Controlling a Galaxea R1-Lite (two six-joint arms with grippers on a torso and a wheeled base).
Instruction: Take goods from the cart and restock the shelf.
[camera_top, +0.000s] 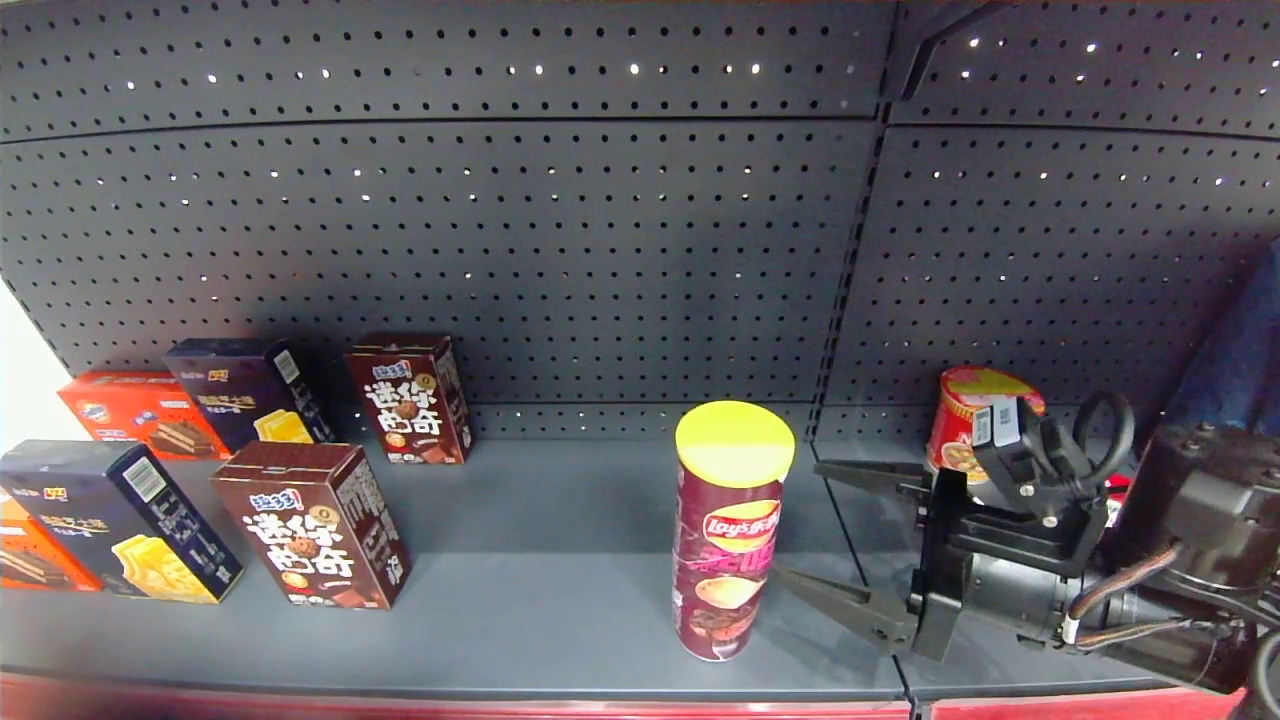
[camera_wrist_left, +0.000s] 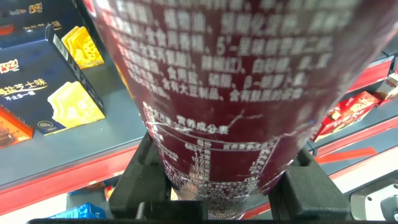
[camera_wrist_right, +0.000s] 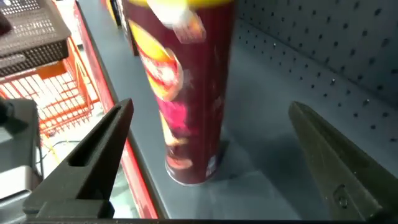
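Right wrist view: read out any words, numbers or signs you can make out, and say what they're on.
No text is readable.
Chips can: it has a label, but the print is too blurred to read.
Shelf: no print shows.
Orange cart: no print shows.

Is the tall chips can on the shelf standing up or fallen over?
Standing up: the chips can sits on its bottom, yellow lid on top.
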